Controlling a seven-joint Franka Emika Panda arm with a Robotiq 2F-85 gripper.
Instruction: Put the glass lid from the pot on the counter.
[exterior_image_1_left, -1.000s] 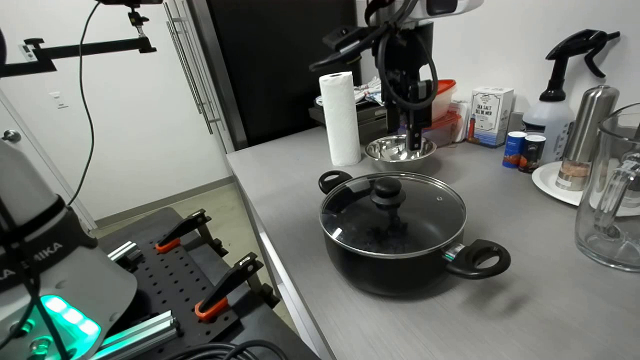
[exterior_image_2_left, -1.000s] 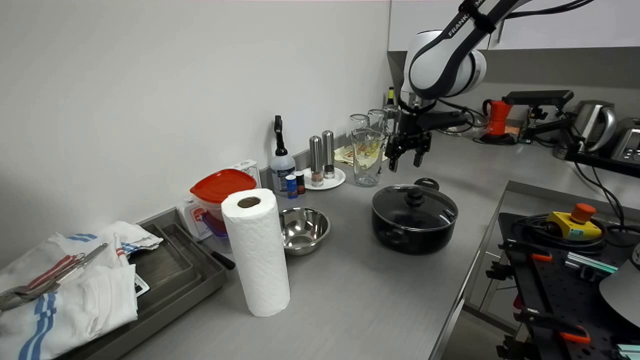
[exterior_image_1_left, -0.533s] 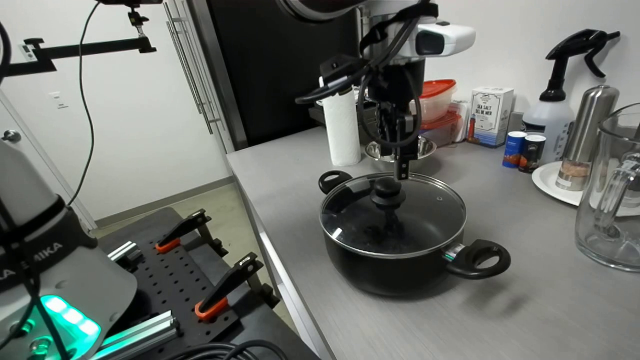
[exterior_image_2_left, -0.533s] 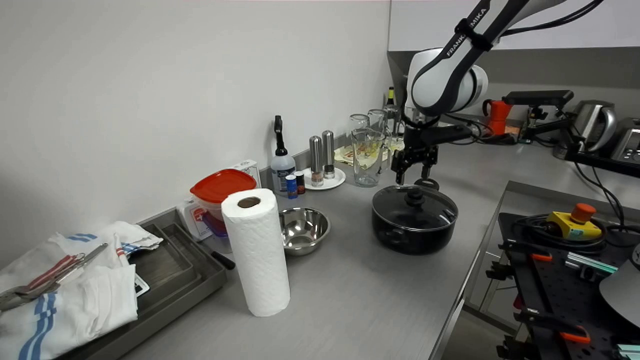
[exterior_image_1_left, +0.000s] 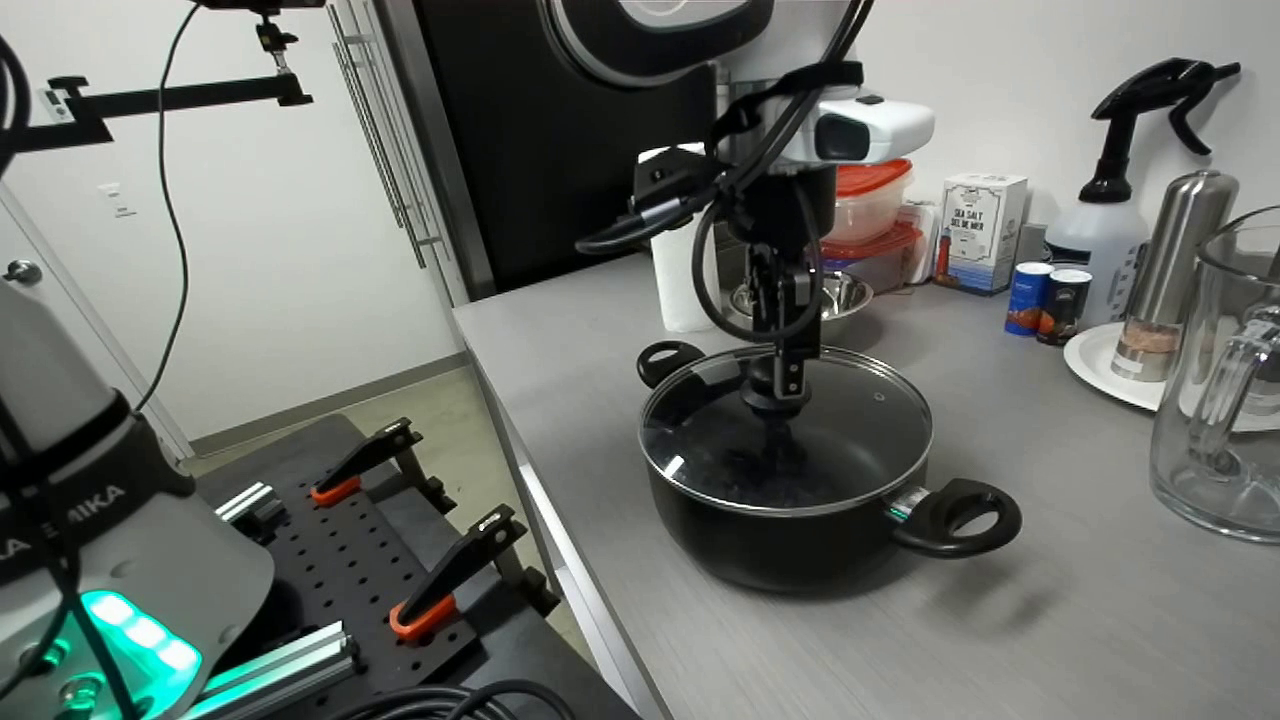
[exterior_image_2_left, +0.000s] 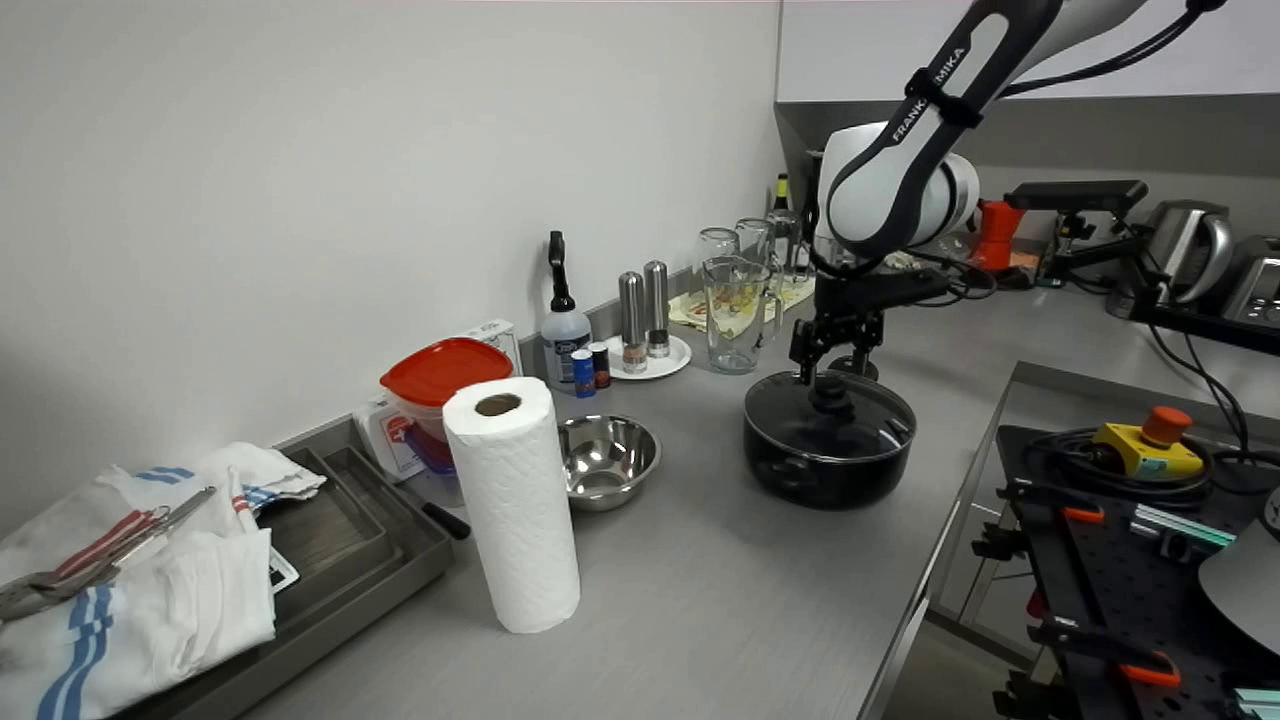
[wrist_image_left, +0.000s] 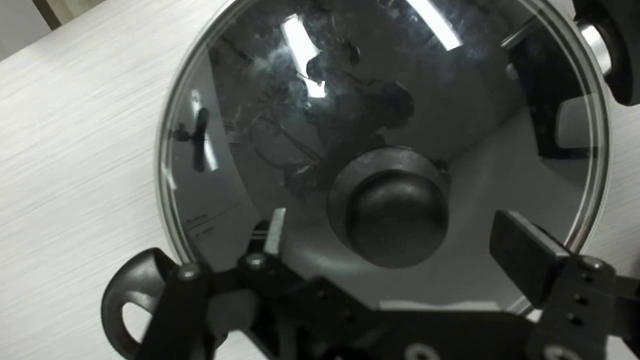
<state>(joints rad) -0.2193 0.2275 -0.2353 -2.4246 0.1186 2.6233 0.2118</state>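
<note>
The lid (exterior_image_1_left: 850, 440) lies level on the pot (exterior_image_1_left: 760, 550), its black knob (wrist_image_left: 397, 217) upright at the centre. The pot stands on the grey desk (exterior_image_1_left: 1080, 640), with a loop handle (exterior_image_1_left: 928, 532) at either side. Over the lid hangs the hand (wrist_image_left: 391, 231), pointing down, its two fingers (wrist_image_left: 525, 260) spread wide and holding nothing. In the wrist view the knob shows between them, with a gap on each side; in an exterior view one fingertip (exterior_image_1_left: 791, 380) comes in front of the knob. Whether the fingertips touch the lid cannot be told.

Apart from the pot, but near it, sits a steel bowl (exterior_image_2_left: 608, 462), just beside an upright paper roll (exterior_image_2_left: 515, 520); both show in both exterior views. Farther off, by the white wall (exterior_image_2_left: 300, 200), stand a red-topped tub (exterior_image_2_left: 445, 372), a spray bottle (exterior_image_2_left: 566, 335), a blue canister (exterior_image_2_left: 583, 373) and a dark canister (exterior_image_2_left: 600, 366), then a plate (exterior_image_2_left: 678, 357) with two mills (exterior_image_2_left: 656, 305) upright on it, and next to that a clear jug (exterior_image_2_left: 733, 320). Beyond the roll, on the side away from the pot, a grey tray (exterior_image_2_left: 380, 592) holds white striped towels (exterior_image_2_left: 200, 590).
</note>
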